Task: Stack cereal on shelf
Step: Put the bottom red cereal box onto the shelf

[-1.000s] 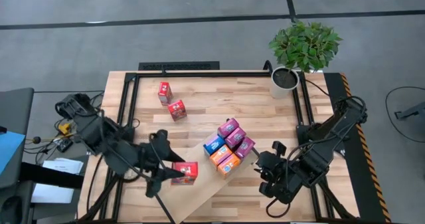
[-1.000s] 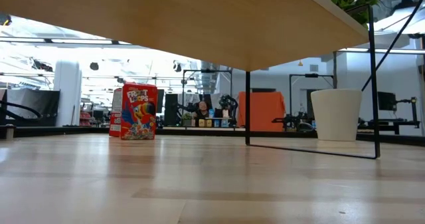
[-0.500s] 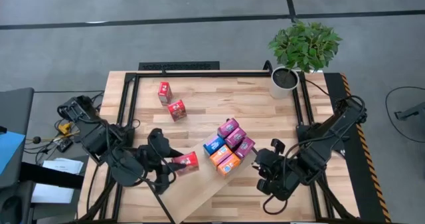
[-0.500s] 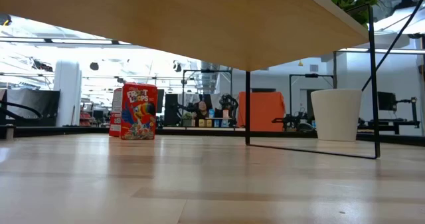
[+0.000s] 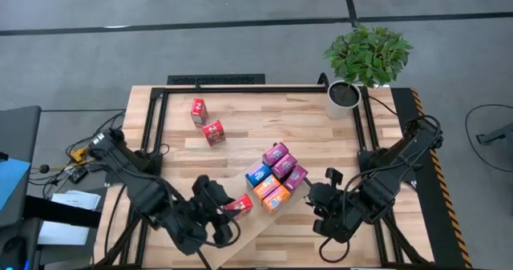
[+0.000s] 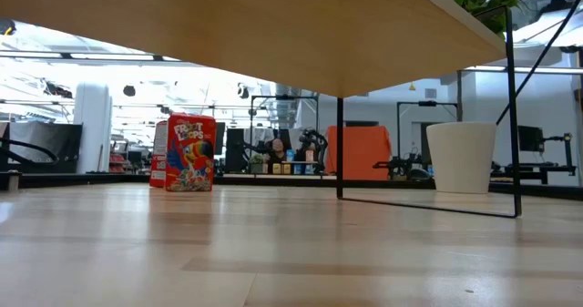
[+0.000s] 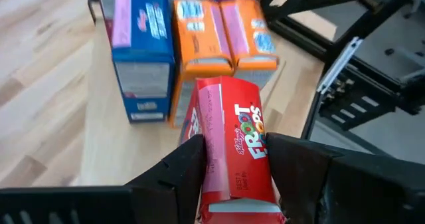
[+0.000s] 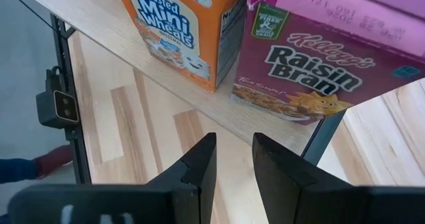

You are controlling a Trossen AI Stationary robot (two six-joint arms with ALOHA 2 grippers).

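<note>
Left gripper point(image 7: 234, 159): pinching a red cereal box point(image 7: 234, 144), near the shelf's point(image 5: 276, 222) front edge.
Heading: the box's long axis points at the boxed cluster point(image 5: 276, 176) just beyond, mid-shelf.
Right gripper point(image 8: 232, 159): waits opposite, narrowly parted, holding nothing.

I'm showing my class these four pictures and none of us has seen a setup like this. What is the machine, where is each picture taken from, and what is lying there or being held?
Two dark robot arms work at a wooden table. One camera looks straight down, one sits at tabletop height, one rides on each wrist. The left gripper holds a red cereal box beside the grouped small boxes on the pale shelf board. The right gripper waits, holding nothing, by the board's edge. Two more red boxes and a potted plant stand on the table.
</note>
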